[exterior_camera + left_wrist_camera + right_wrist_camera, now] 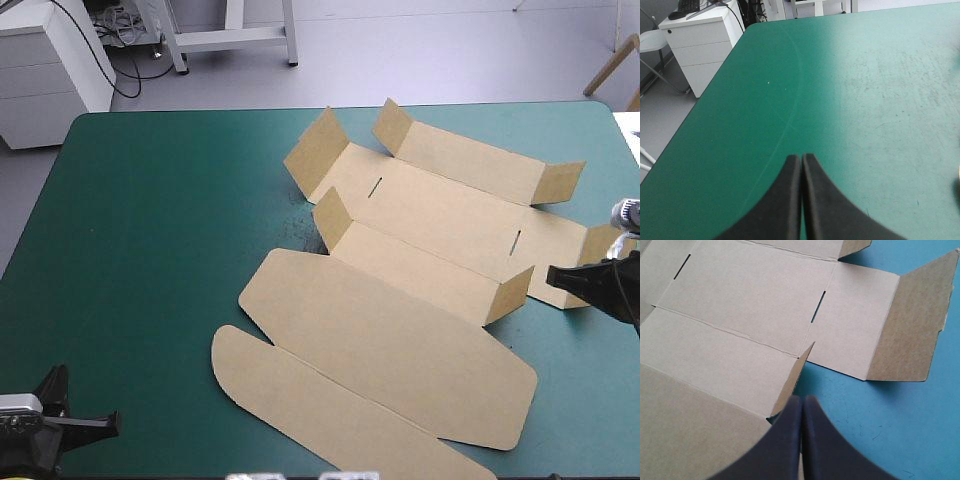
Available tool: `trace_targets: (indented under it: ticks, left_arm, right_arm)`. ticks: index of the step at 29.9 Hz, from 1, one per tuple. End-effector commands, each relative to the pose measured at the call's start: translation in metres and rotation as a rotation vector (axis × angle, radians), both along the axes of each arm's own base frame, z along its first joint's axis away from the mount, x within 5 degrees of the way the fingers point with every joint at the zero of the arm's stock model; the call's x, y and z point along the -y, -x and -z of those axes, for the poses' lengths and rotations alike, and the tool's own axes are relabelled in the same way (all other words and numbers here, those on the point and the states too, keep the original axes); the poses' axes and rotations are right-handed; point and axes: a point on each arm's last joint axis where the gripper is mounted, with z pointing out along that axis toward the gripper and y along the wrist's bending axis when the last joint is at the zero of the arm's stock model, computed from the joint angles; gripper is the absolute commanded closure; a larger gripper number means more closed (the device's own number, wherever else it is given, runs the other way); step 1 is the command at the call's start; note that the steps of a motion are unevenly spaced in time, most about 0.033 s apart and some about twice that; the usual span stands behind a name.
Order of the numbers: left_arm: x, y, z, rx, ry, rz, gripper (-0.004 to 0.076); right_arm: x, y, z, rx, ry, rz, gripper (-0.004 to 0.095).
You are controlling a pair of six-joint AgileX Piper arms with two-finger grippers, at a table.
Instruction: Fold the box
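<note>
Brown box (440, 215) lies unfolded — small flaps (318, 152) raised — on teal-green table (150, 250).

You have the table (140, 260), teal-green, with the brown box (400, 340) lying on it, mostly flat, small flaps raised.

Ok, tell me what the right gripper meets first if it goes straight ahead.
The right gripper, shut, points at the box; it would likely meet the small raised flap just ahead of its tips first.
</note>
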Motion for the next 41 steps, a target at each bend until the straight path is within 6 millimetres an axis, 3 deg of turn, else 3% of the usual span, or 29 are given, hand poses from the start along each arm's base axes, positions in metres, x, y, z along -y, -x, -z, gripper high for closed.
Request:
trace_targets:
  ticks: [1,15,20,25,28,35,41]
  left_arm:
    - [0.001,0.002,-0.013,0.107,-0.008,0.012,0.0734]
    - [0.001,0.002,-0.013,0.107,-0.008,0.012,0.0734]
    - [0.001,0.002,-0.013,0.107,-0.008,0.012,0.0734]
    - [0.001,0.002,-0.013,0.107,-0.008,0.012,0.0734]
    - [0.001,0.002,-0.013,0.107,-0.008,0.012,0.0734]
    - [0.001,0.002,-0.013,0.107,-0.008,0.012,0.0734]
    - [0.001,0.002,-0.013,0.107,-0.008,0.012,0.0734]
  right_arm:
    - [-0.004,0.008,-0.018,0.109,-0.002,-0.001,0.0927]
    - [-0.013,0.011,-0.023,0.165,-0.021,-0.081,0.0908]
    - [-0.014,0.012,-0.022,0.154,0.002,-0.11,0.0711]
    - [-0.014,0.013,-0.021,0.142,0.0,-0.112,0.0246]
    - [-0.015,0.013,-0.021,0.138,-0.013,-0.106,0.007]
    - [-0.012,0.004,-0.016,0.089,-0.065,-0.077,0.0039]
    - [0.001,-0.028,0.003,-0.028,-0.09,-0.065,0.0039]
